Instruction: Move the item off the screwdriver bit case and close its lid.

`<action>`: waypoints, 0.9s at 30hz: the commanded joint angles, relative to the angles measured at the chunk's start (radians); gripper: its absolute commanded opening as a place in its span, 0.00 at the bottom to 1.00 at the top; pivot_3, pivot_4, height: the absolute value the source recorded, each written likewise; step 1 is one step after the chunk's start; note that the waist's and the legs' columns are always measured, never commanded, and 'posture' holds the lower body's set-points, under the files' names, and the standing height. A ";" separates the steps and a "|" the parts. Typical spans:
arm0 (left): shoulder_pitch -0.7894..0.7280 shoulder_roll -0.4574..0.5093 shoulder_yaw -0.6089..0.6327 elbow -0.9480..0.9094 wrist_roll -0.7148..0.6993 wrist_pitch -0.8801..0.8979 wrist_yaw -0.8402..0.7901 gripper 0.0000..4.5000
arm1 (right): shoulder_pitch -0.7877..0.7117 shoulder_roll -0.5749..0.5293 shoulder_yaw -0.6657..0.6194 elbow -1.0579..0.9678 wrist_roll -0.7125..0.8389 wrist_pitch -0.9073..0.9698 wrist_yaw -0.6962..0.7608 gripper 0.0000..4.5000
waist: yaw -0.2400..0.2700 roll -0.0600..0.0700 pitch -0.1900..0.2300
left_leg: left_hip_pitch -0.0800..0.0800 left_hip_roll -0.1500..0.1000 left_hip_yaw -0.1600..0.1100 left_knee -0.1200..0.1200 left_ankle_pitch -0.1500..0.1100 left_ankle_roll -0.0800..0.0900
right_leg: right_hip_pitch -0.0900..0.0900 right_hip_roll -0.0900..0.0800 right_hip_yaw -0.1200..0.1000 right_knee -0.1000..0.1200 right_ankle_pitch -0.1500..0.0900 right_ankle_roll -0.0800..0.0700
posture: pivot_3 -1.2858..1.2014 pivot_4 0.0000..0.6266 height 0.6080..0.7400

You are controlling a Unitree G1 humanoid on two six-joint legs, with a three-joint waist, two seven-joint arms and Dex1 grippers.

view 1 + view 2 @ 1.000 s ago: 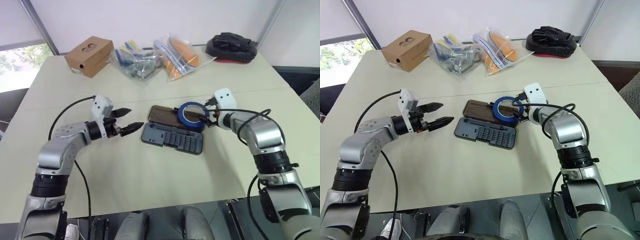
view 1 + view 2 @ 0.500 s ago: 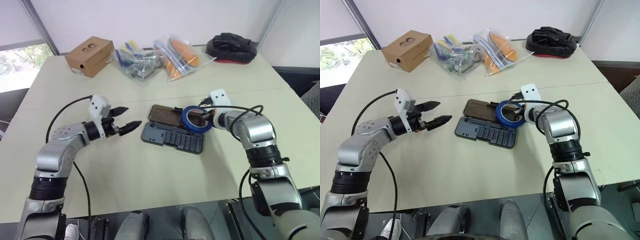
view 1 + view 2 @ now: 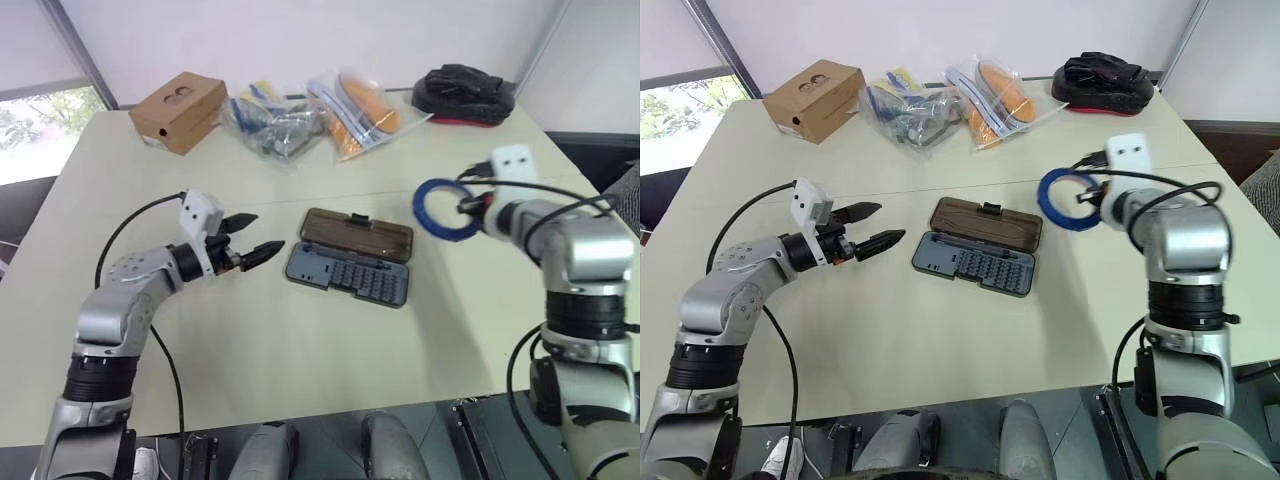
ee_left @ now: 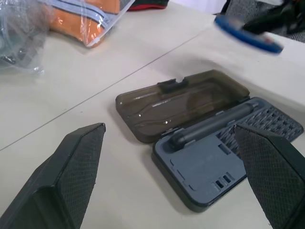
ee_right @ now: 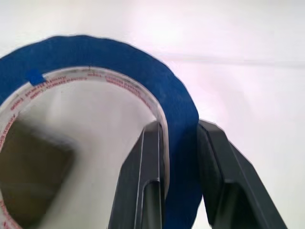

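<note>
The screwdriver bit case [image 3: 350, 258] lies open at the table's middle, its brown see-through lid [image 3: 358, 233] flat behind the grey tray of bits [image 4: 228, 143]. A blue roll of tape [image 3: 442, 210] hangs in the air to the right of the case, clear of the lid. My right gripper [image 3: 466, 210] is shut on the roll's rim, one finger inside the ring and one outside [image 5: 178, 157]. My left gripper [image 3: 252, 237] is open just left of the case, with nothing between its fingers.
A cardboard box [image 3: 180, 111] stands at the back left. Clear bags with orange and mixed contents [image 3: 320, 118] lie at the back middle, and a black and red pad [image 3: 468, 95] at the back right. Bare table lies in front of the case.
My right gripper has lifted the tape roll off the case lid and carried it up and to the right. The left arm has hardly moved.
</note>
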 commanded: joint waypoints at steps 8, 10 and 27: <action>-0.047 -0.010 -0.024 0.032 0.018 -0.047 -0.024 1.00 | 0.054 -0.188 -0.162 0.442 -0.209 -0.392 -0.278 0.09 | -0.001 0.000 0.000 | 0.000 -0.001 0.006 0.000 0.000 0.000 | 0.000 -0.001 0.001 0.000 0.000 0.000 | 0.52 0.24 1.00; -0.050 -0.011 -0.029 0.039 0.023 -0.053 -0.026 1.00 | 0.042 -0.195 -0.182 0.570 -0.214 -0.482 -0.322 0.09 | -0.005 0.000 0.000 | 0.001 -0.001 0.006 0.000 0.000 0.000 | 0.000 0.000 0.001 0.000 0.000 0.000 | 0.52 0.24 1.00; -0.014 -0.005 -0.012 0.000 0.024 -0.045 -0.012 1.00 | -0.039 -0.132 -0.219 0.895 -0.108 -0.659 -0.360 0.60 | -0.027 0.001 0.000 | 0.001 0.001 0.009 -0.001 0.000 0.000 | 0.000 0.000 0.003 0.000 0.000 0.000 | 0.52 0.24 1.00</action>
